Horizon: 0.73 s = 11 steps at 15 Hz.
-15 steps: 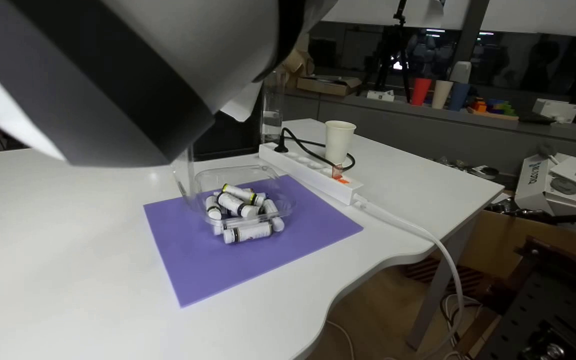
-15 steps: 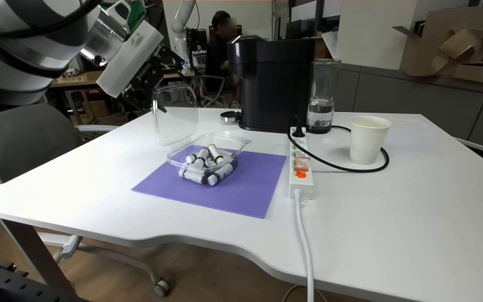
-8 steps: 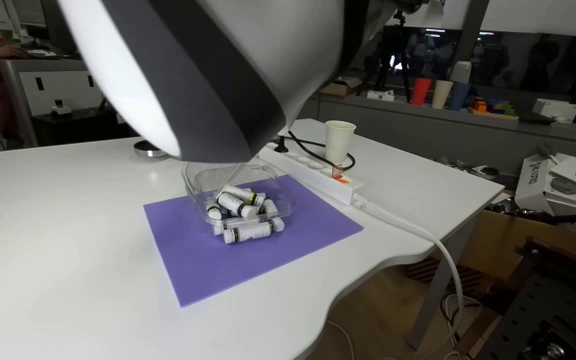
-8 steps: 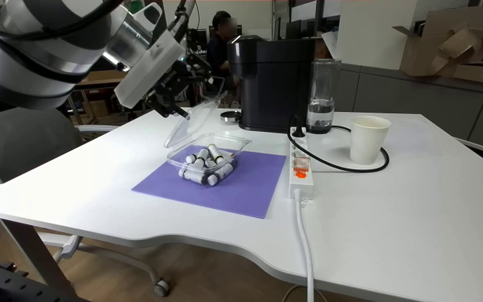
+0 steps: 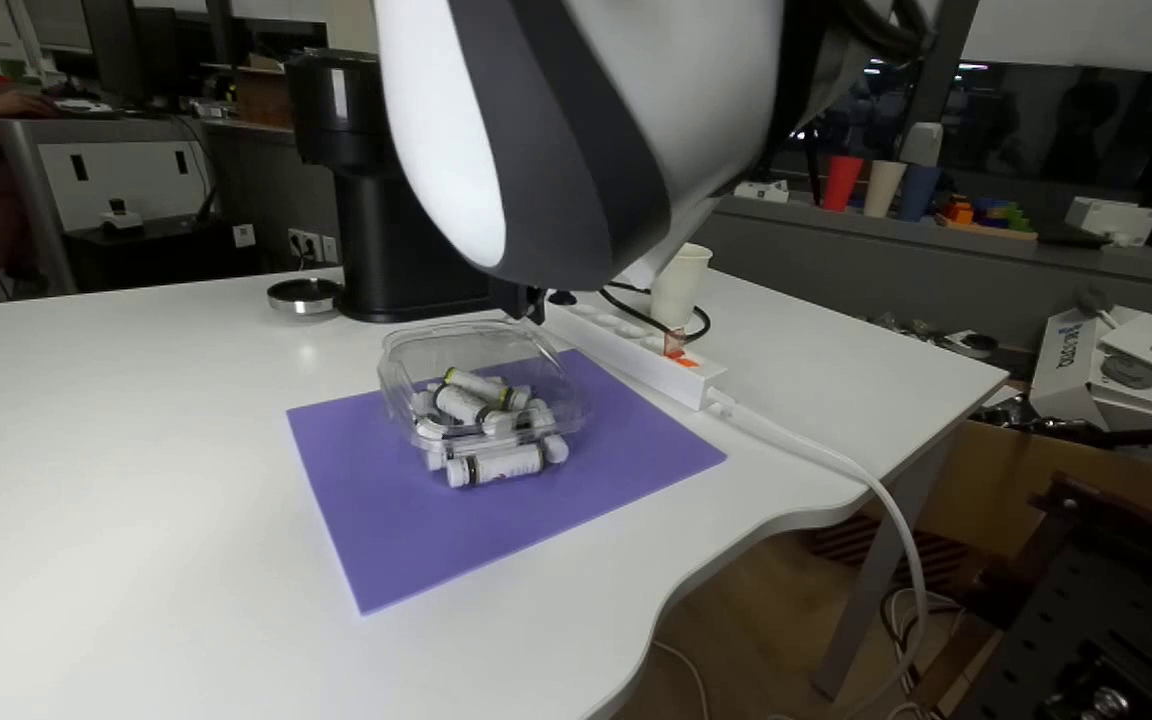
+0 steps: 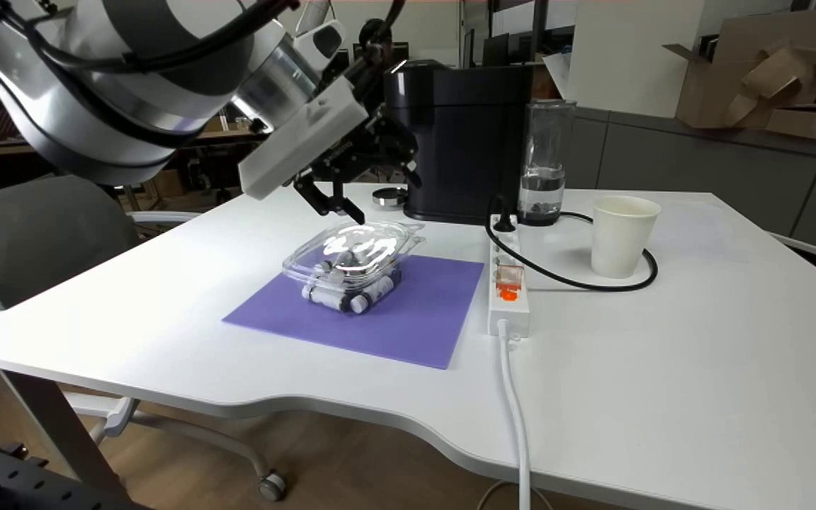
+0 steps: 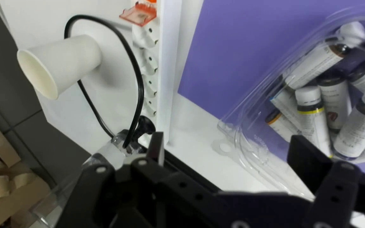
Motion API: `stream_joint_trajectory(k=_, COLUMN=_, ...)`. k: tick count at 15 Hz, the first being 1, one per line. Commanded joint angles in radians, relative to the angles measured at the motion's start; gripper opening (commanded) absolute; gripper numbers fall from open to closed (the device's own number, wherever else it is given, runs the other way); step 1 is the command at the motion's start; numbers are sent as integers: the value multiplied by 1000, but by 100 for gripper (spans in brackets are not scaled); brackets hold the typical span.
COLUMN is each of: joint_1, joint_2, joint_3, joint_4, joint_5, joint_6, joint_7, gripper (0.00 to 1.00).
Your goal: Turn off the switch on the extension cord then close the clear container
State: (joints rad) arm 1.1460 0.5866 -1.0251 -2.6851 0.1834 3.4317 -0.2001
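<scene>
The tool (image 6: 384, 195) is released, its two fingers (image 7: 308, 162) standing well apart; it hangs just above the clear container (image 6: 343, 289), and whether the lower fingertip (image 6: 350, 210) touches the lid (image 6: 360, 245) I cannot tell; the container, heaped with white-labelled bottles (image 7: 314, 126), sits on a purple mat (image 6: 408, 333) on the table (image 6: 663, 382), its lid laid over the top; whether it is pressed home is hard to make out, for clear plastic lies on clear plastic and glare whitens part of it; in an exterior view the arm (image 5: 596, 140) hides nearly all of the tool, a dark fingertip (image 5: 511, 297) peeping out below, and covers the edge of a paper cup (image 5: 681, 290) and the right part of a black machine (image 5: 376, 230); the extension cord (image 5: 636, 366) lies beside the mat, its orange switch (image 6: 508, 293) next to a raised, see-through red flap (image 6: 509, 275); whether it is switched on or off I cannot tell; the wrist view cuts the container off at the right border and the switch at the top, yet gives the row of sockets (image 7: 148, 84) more plainly; a clear cylinder (image 6: 542, 166) shows nearly whole in an exterior view, while in the wrist view the tool blocks part of it; a grey chair (image 6: 47, 241) and a red cup (image 5: 841, 183) each appear in a single view only.
</scene>
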Motion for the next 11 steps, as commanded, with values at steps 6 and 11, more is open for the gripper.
stream_joint_trajectory(k=6, joint_1=-404, joint_2=-408, joint_3=232, joint_4=-16, joint_5=-184, joint_6=-227, joint_7=-39, gripper=100)
stream_joint_trajectory(k=11, joint_1=-545, joint_2=-596, joint_3=349, joint_4=-27, joint_5=-158, joint_6=-432, joint_7=-179, gripper=100)
